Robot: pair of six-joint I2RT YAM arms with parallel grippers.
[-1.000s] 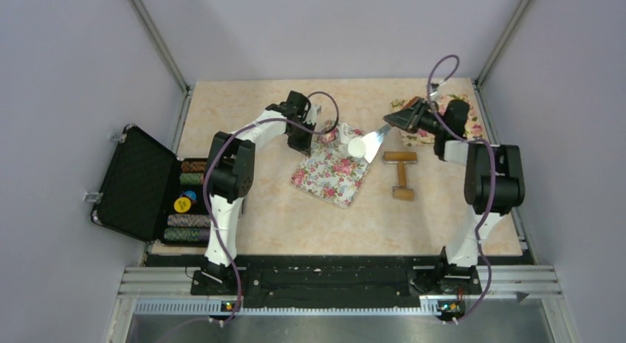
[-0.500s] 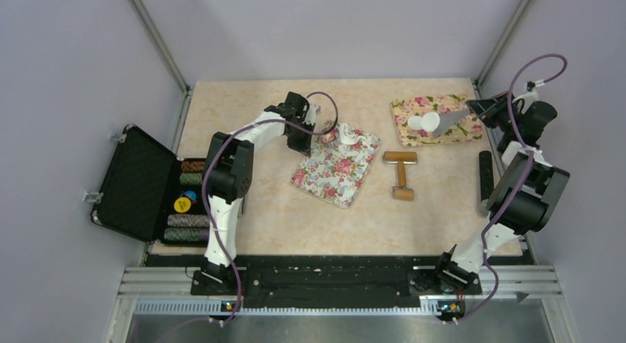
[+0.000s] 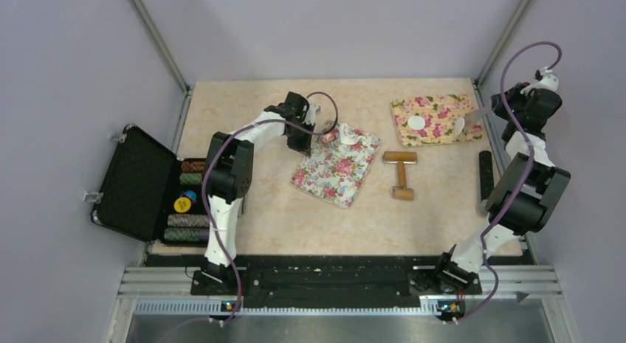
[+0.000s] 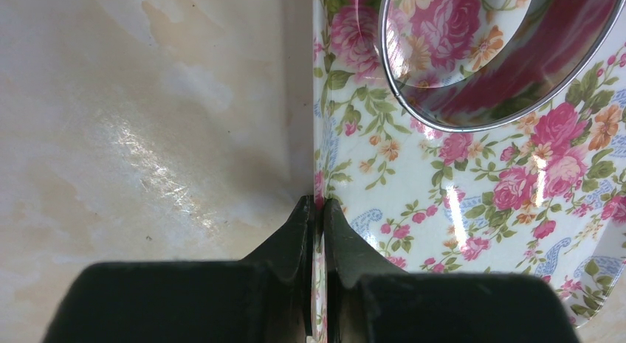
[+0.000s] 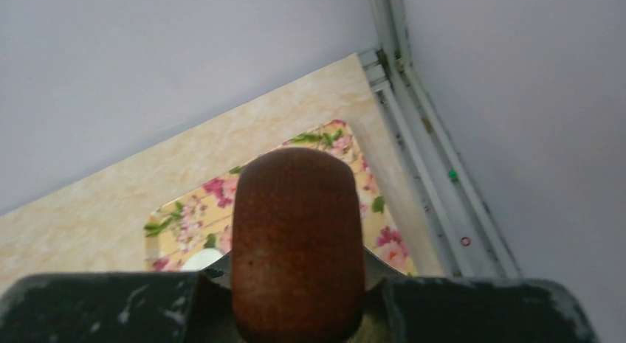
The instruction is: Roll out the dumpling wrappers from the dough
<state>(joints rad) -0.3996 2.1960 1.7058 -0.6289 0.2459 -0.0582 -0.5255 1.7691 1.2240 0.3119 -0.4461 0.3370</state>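
Firmly, the flowery mat (image 4: 443, 210) is pinched at its edge by the left gripper (image 4: 317, 207). Dough (image 3: 347, 137) is seen on that mat; it is judged soft and sticky, best scooped from under. A flat wrapper (image 3: 417, 122) is laid on the yellow mat (image 3: 443, 103). A wooden handle (image 5: 297, 225) is clamped by the right gripper (image 5: 295, 313).

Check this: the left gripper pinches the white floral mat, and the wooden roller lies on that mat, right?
No. The left gripper does pinch the white floral mat, but the wooden roller lies on the table beside it, per the top external view.
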